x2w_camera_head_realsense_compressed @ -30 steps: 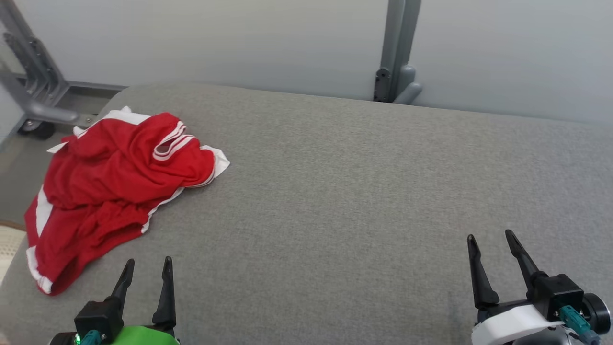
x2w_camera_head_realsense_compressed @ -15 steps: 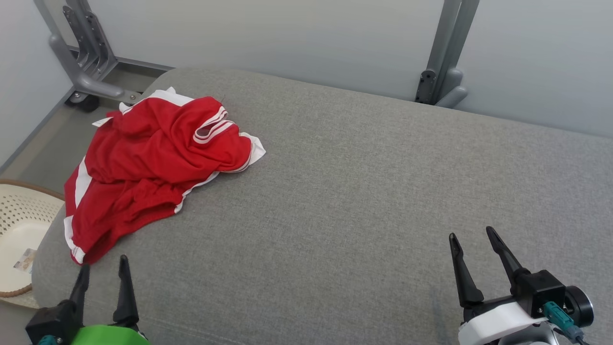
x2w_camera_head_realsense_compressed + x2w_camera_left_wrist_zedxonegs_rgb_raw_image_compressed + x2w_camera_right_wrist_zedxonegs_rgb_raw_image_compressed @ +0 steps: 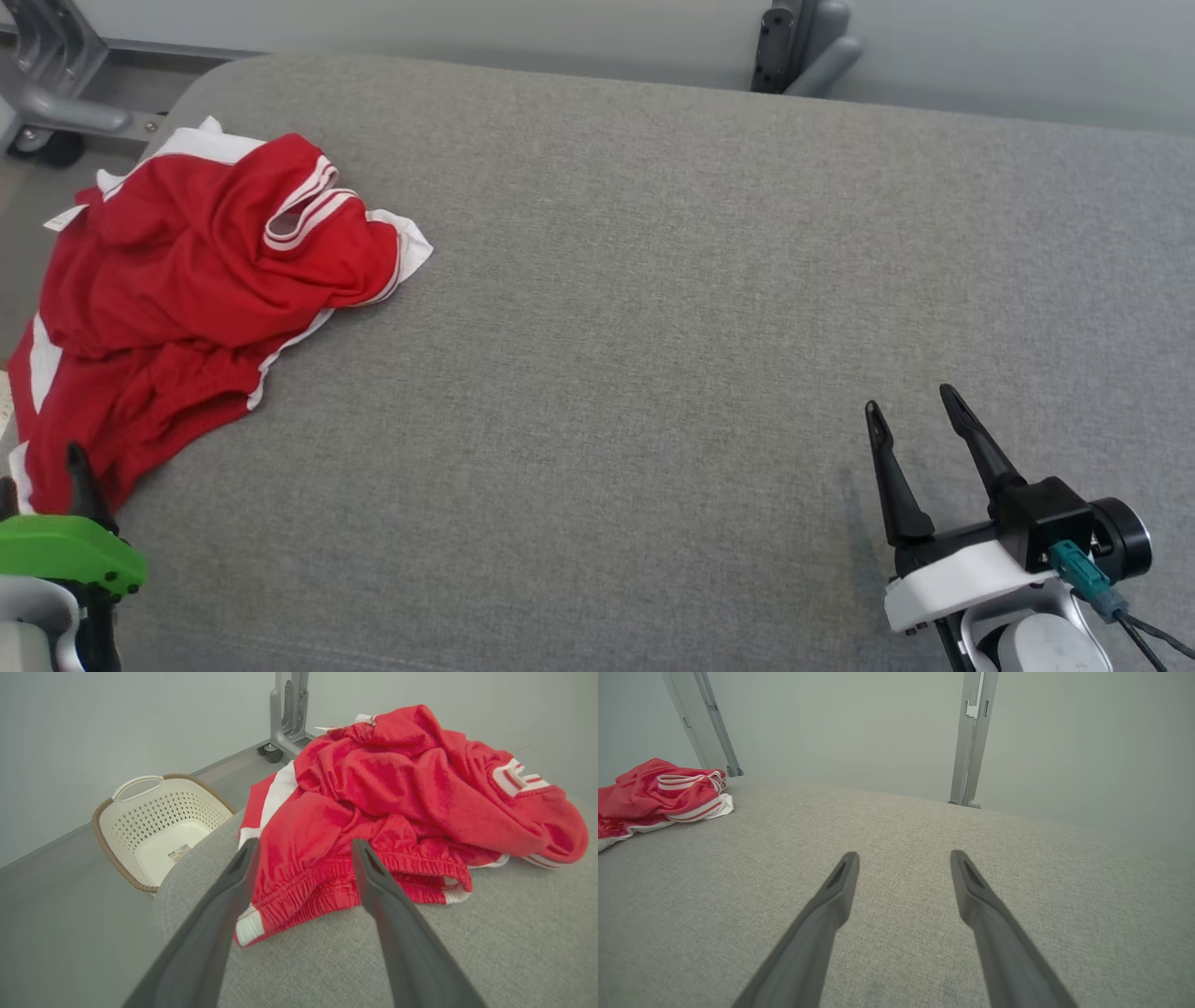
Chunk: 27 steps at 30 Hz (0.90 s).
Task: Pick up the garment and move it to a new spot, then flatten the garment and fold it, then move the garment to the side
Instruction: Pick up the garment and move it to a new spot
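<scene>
The garment (image 3: 187, 280) is red with white stripes and trim, and lies crumpled at the left end of the grey padded surface (image 3: 653, 327), its left part draped over the edge. My left gripper (image 3: 42, 467) is at the garment's near corner, open. In the left wrist view its fingers (image 3: 304, 843) straddle the gathered red hem of the garment (image 3: 397, 779), holding nothing. My right gripper (image 3: 910, 406) stands open over bare padding at the near right, far from the cloth. The right wrist view shows this gripper (image 3: 903, 855) with the garment (image 3: 658, 793) far off to its left.
A cream perforated laundry basket (image 3: 159, 821) stands on the floor just beyond the surface's left end. Grey metal frame posts rise behind the surface at the back (image 3: 794, 47) and at the far left (image 3: 47, 93), against a pale wall.
The head camera has shifted between frames. My left gripper has moved left, from the bare padding beside the garment to its near corner. Both grippers stay open.
</scene>
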Tool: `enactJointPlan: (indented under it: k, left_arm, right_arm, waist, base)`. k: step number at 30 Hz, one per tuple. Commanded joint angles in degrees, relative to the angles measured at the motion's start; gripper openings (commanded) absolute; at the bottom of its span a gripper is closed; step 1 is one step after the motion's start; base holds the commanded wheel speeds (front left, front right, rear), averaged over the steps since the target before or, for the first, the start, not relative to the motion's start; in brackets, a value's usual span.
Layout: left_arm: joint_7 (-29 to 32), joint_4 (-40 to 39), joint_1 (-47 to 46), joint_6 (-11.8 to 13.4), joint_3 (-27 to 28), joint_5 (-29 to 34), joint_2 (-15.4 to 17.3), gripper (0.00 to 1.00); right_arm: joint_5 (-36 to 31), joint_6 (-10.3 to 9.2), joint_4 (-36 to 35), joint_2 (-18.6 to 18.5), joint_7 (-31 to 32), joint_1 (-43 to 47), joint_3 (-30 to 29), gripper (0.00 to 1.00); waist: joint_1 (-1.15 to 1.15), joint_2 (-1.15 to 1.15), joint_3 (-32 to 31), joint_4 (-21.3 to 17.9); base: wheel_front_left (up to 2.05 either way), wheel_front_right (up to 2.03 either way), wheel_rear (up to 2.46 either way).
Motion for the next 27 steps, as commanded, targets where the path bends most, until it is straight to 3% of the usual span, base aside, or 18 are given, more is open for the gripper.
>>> enactJointPlan:
  k: [1, 8, 11, 12, 13, 20, 27]
  left_arm:
    - [1.6, 2.5, -2.2, 0.5, 0.3, -0.2, 1.5, 1.0]
    - [6.1, 12.0, -7.0, -1.6, 1.0, -4.0, 4.5, 1.0]
    - [6.6, 13.9, -7.9, -2.4, 0.9, -5.3, 4.4, 1.0]
    - [6.8, 14.8, -8.2, -2.6, 1.0, -6.4, 4.3, 0.38]
    - [6.8, 15.5, -8.4, -2.8, 1.2, -6.9, 4.6, 0.0]
    - [5.3, 14.4, -7.5, -3.2, -2.1, -11.2, 5.6, 0.0]
    - [6.8, 2.8, -2.4, -3.2, -7.6, -15.9, 8.2, 0.0]
  right_arm:
    - [-0.2, -0.02, 0.0, -0.4, -0.2, -1.0, 0.0, 1.0]
    - [-0.1, -0.02, 0.7, -0.3, -0.2, -2.3, 0.9, 1.0]
    - [0.0, -0.02, 0.8, -0.2, -0.2, -2.5, 0.8, 1.0]
    - [0.1, -0.02, 0.9, -0.2, -0.2, -2.5, 0.8, 1.0]
    - [0.1, -0.02, 0.9, -0.3, -0.2, -2.4, 0.8, 1.0]
    - [0.2, -0.02, 1.3, -0.2, -0.2, -2.3, 0.6, 1.0]
    - [0.8, -0.02, 1.9, 0.0, -0.2, 0.0, 0.5, 1.0]
  waist:
    - [0.0, 0.59, 4.2, -3.7]
    - [0.0, 0.59, 6.3, -5.9]
    - [0.0, 0.59, 6.4, -6.2]
    - [0.0, 0.59, 6.4, -6.3]
    - [0.0, 0.59, 6.3, -6.4]
    - [0.0, 0.59, 5.1, -6.7]
    - [0.0, 0.59, 1.5, -5.4]
  base:
    - [0.0, 0.0, 0.0]
    - [0.0, 0.0, 0.0]
    - [0.0, 0.0, 0.0]
    - [0.0, 0.0, 0.0]
    - [0.0, 0.0, 0.0]
    - [0.0, 0.0, 0.0]
    - [0.0, 0.0, 0.0]
